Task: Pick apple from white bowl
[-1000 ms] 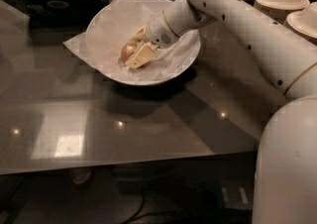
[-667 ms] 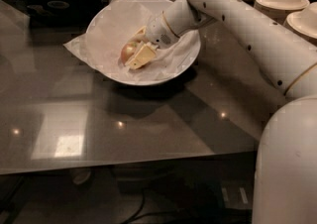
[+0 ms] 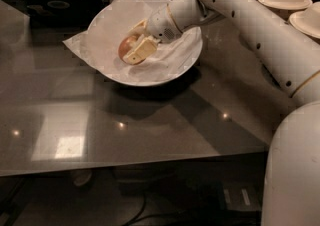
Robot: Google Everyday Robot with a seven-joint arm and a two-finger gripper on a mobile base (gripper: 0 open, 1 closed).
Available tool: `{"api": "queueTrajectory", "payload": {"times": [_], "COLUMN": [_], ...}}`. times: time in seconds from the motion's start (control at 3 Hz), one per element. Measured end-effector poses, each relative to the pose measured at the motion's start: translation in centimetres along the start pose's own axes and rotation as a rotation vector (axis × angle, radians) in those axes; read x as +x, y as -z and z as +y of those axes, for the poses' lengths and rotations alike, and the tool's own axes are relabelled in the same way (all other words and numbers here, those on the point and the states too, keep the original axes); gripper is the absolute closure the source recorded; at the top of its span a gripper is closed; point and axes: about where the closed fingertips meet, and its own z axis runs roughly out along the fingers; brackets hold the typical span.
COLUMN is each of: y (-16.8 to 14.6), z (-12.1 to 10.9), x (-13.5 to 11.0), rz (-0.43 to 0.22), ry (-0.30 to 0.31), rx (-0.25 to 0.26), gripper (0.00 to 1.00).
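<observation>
The hand (image 3: 134, 39) is sitting inside the wide, shallow white bowl (image 3: 167, 76), its blunt beige fingers (image 3: 139, 51) pinching the small round reddish apple (image 3: 125, 47). Crinkled paper (image 3: 76, 45) is poking over the rim. The glossy grey worktop (image 3: 150, 130) is mirroring lamp glints. The apple is half hiding the far finger, and the picture's edge is cutting off the smooth white arm (image 3: 250, 17).
</observation>
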Motion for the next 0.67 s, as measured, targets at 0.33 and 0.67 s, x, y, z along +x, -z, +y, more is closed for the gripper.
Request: {"api": "queueTrajectory", "payload": {"times": [0.33, 0.67], "y": [1.5, 3.8], "z": [0.4, 1.2], "x": [-2.6, -5.1], "rz": [-0.089, -0.197], "ry": [0.039, 0.082], "rx": [0.001, 0.0], "gripper": [1.0, 1.0]}}
